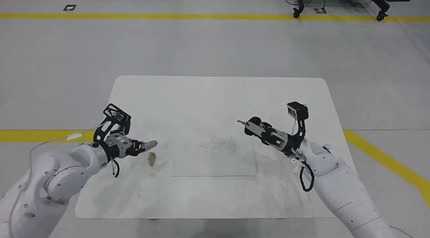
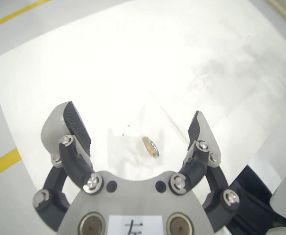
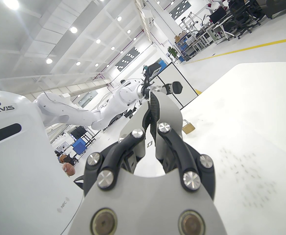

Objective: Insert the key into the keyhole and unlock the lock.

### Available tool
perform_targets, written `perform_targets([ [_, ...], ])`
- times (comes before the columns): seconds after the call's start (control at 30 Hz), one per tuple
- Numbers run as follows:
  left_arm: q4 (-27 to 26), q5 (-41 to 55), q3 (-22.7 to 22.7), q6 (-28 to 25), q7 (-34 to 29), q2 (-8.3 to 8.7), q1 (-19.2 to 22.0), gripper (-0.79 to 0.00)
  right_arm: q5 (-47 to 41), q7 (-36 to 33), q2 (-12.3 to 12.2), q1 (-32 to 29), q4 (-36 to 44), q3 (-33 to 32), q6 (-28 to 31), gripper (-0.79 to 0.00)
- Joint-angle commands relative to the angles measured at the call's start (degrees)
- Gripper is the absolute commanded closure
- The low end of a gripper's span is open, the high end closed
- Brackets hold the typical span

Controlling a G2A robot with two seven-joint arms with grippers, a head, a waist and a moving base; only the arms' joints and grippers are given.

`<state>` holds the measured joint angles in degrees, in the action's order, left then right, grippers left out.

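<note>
L gripper (image 2: 133, 110) hangs w/ fingers spread wide just short of the brass lock (image 2: 150, 147), which lies on the table (image 1: 222, 103) near its L front edge; prob. set to pin the body. R gripper (image 1: 246, 124), mid-table, is pressed together on a thin sliver, prob. the key (image 1: 240, 122), tip aimed lock-ward. White label (image 2: 135, 225) on L wrist plate bears a handwritten mark.

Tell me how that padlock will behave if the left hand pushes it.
The padlock looks brass: probably rigid, heavy for its size. On the smooth table it would likely slide, not roll. Ribbed pads on the left hand should hold it.
</note>
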<state>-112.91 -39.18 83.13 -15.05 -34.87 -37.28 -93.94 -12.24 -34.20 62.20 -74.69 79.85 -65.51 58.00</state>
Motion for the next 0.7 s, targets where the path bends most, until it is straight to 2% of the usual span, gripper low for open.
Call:
perform_targets([
  [0.0, -3.07, -5.68, -0.31, 3.82, -1.45, 0.01, -4.77, -0.785, 0.00, 0.00, 0.00, 0.00, 0.00, 0.00, 0.00, 0.000],
  [0.1, -4.20, -8.51, -2.13, 7.46, -2.75, -0.35, -6.11, -0.785, 0.00, 0.00, 0.00, 0.00, 0.00, 0.00, 0.00, 0.000],
  [0.33, -3.88, -9.81, -5.66, 9.95, -6.27, -1.25, -3.68, -0.782, 0.00, 0.00, 0.00, 0.00, 0.00, 0.00, 0.00, 0.000],
  [0.4, -2.55, -8.34, -6.86, 9.74, -7.73, -1.61, -1.90, -0.702, 0.00, 0.00, 0.00, 0.00, 0.00, 0.00, 0.00, 0.000],
  [0.43, -1.75, -9.02, -7.29, 10.02, -8.72, -1.74, -0.74, -0.628, 0.00, 0.00, 0.00, 0.00, 0.00, 0.00, 0.00, 0.000],
  [0.67, -0.11, -9.70, -10.48, 11.98, -10.90, -2.86, 3.61, -0.477, 0.00, 0.00, 0.00, 0.00, 0.00, 0.00, 0.00, 0.000],
])
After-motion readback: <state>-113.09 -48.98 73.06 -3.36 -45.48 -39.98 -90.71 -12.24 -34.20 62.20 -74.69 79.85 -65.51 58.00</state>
